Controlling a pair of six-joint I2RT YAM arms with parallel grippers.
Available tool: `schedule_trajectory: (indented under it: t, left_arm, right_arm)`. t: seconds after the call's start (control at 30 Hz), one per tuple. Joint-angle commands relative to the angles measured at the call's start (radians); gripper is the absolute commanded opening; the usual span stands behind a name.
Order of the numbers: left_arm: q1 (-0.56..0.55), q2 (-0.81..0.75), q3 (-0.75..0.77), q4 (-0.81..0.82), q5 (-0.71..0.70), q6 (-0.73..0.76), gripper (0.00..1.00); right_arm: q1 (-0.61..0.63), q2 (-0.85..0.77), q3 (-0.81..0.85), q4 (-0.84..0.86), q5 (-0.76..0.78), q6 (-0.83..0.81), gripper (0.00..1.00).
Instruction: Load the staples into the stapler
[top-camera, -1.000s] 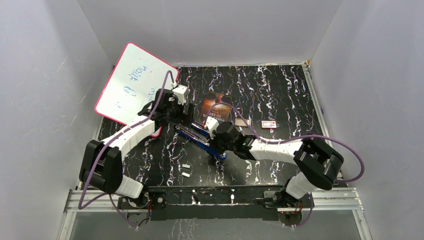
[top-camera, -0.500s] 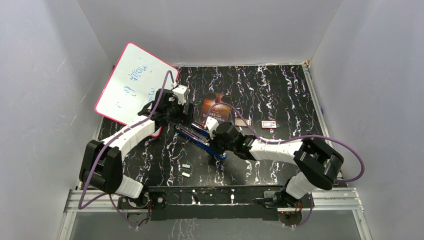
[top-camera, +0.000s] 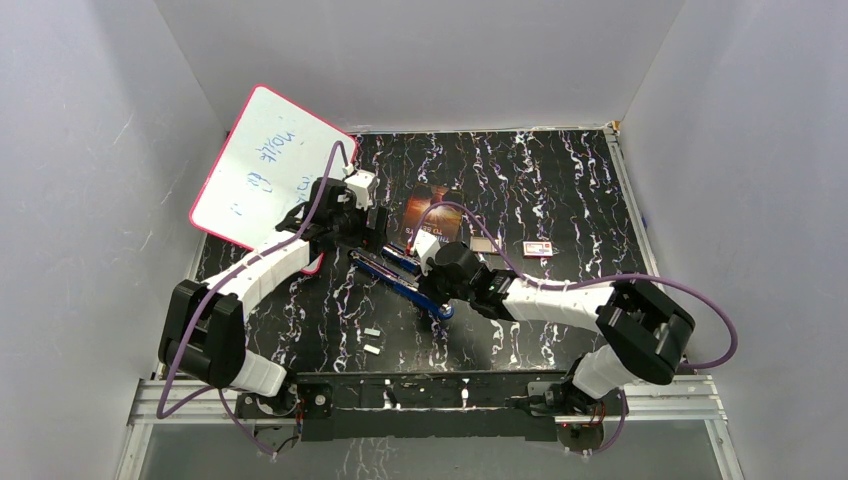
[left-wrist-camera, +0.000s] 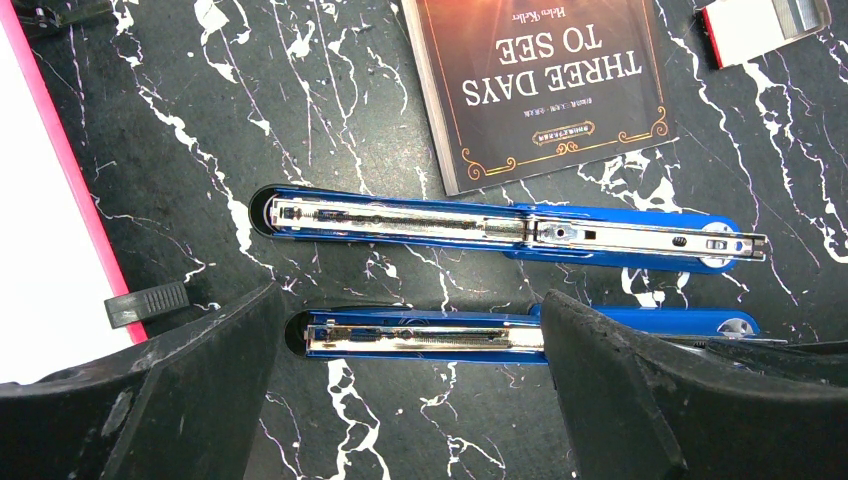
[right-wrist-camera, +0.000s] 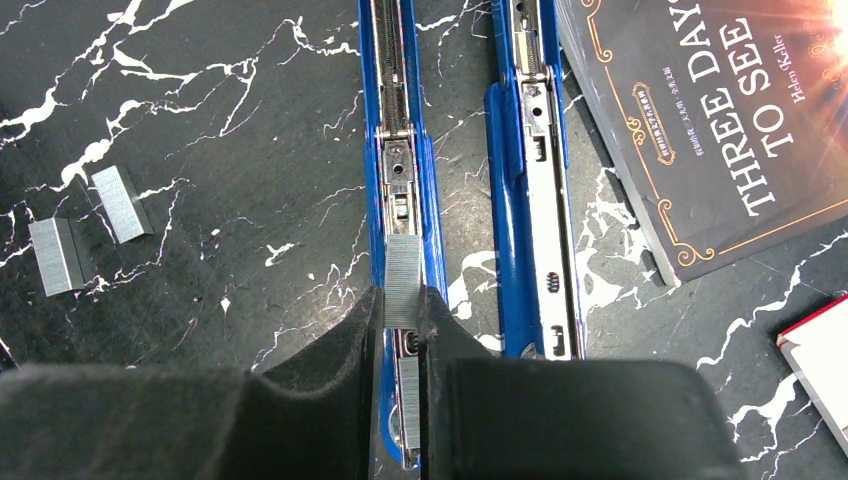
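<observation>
As you look down from above, stapler (top-camera: 400, 283): opened flat near the middle of the table (top-camera: 560, 180), spare staples (top-camera: 372, 332) towards the near edge.
Your left gripper (left-wrist-camera: 410, 330), wrist view: spread wide, empty, hovering high above the near rail (left-wrist-camera: 430, 338).
Your right gripper (right-wrist-camera: 403, 300), wrist view: pinching a staple strip (right-wrist-camera: 403, 268) right over that rail, long axes aligned; whether it touches, you cannot tell; likely you need only lower it.
</observation>
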Motion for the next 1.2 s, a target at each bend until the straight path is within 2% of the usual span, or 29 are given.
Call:
schedule_trajectory:
  t: [0.0, 1.17]
  left_arm:
    - [-0.005, -0.027, 0.010, -0.012, -0.003, 0.010, 0.98]
    - [-0.006, -0.028, 0.009, -0.010, -0.002, 0.012, 0.98]
  right_arm:
    - [0.003, 0.011, 0.012, 0.012, 0.010, 0.002, 0.01]
    - [0.003, 0.039, 0.028, -0.097, 0.023, 0.003, 0.02]
